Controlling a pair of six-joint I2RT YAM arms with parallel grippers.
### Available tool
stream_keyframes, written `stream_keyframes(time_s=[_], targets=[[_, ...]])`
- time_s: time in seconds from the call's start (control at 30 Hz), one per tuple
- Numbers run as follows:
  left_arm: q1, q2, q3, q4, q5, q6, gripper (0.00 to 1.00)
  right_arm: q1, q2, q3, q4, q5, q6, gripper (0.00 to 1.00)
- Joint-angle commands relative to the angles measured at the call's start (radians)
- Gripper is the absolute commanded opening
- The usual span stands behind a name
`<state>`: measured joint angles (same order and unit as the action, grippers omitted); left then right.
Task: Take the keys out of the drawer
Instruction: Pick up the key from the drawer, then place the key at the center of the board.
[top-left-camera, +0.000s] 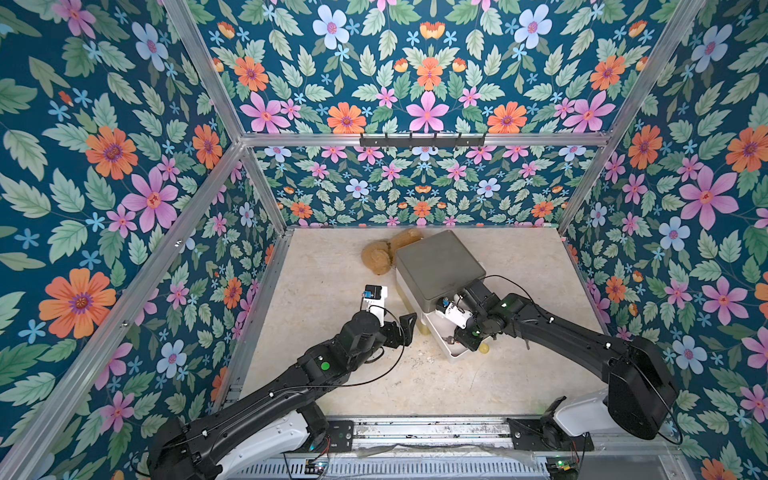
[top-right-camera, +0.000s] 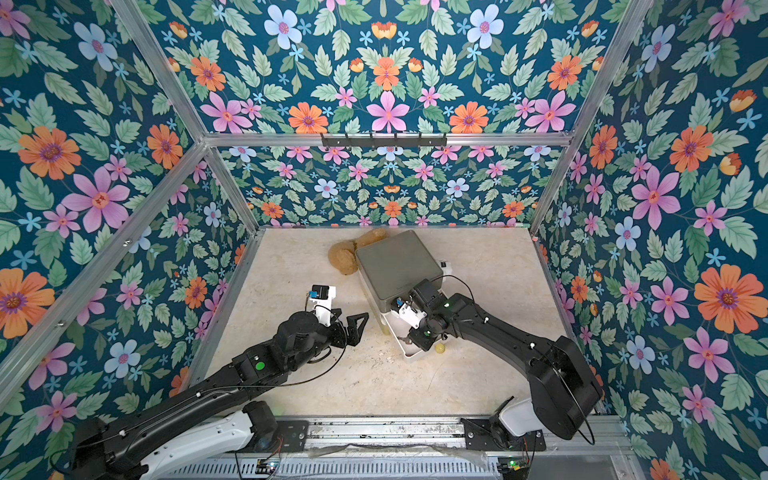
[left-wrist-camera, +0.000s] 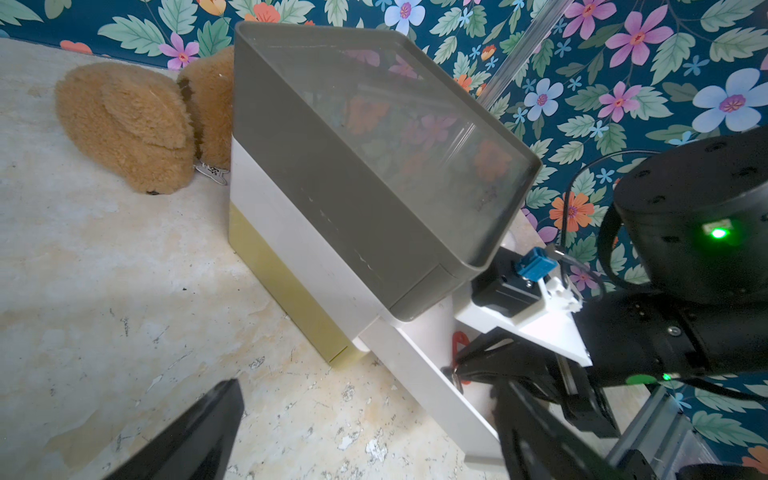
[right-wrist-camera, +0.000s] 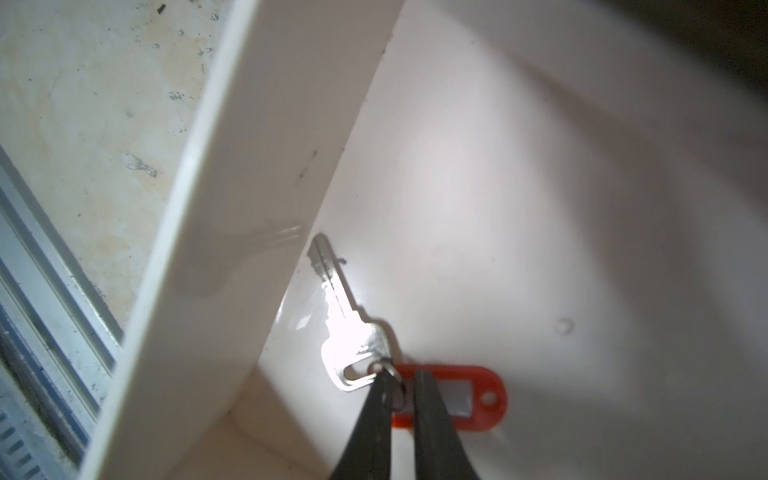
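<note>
The right hand (right-wrist-camera: 404, 375) reaches into the open drawer (right-wrist-camera: 257, 166). Its fingers are pressed almost together on the ring of the keys (right-wrist-camera: 347, 328), where the silver key joins the red tag (right-wrist-camera: 465, 399). The keys lie on the drawer floor, close to a drawer wall. To do this step well, I think the hand should first rise straight up, slowly, so the hanging key does not catch that wall. The grip on such a thin ring may slip. The left hand (top-left-camera: 405, 330) hovers wide open and empty beside the drawer, over the counter (top-left-camera: 332, 374).
</note>
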<state>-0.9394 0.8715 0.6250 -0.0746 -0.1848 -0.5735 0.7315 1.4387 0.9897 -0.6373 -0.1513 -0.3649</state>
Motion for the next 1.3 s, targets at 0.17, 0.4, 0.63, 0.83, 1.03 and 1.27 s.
stream_keyframes(time_s=[0.17,0.4,0.63,0.83,1.03,1.27], targets=[[0.001,-0.004,0.008,0.013,-0.012,0.002,1.00,-0.002,-0.068,-0.012,0.087,0.076,0.064,0.01],[0.001,-0.006,0.008,0.013,-0.007,-0.005,0.99,-0.002,-0.134,-0.037,0.119,0.093,0.110,0.00],[0.001,-0.001,0.014,0.019,0.003,-0.011,0.99,-0.009,-0.208,-0.060,0.145,0.094,0.167,0.00],[0.001,0.009,0.024,0.021,0.014,-0.017,0.99,-0.032,-0.298,-0.080,0.185,0.083,0.225,0.00],[0.001,0.017,0.033,0.022,0.023,-0.026,0.99,-0.076,-0.382,-0.109,0.237,0.047,0.300,0.00],[0.001,0.017,0.034,0.028,0.028,-0.043,0.99,-0.110,-0.453,-0.128,0.296,0.041,0.415,0.00]])
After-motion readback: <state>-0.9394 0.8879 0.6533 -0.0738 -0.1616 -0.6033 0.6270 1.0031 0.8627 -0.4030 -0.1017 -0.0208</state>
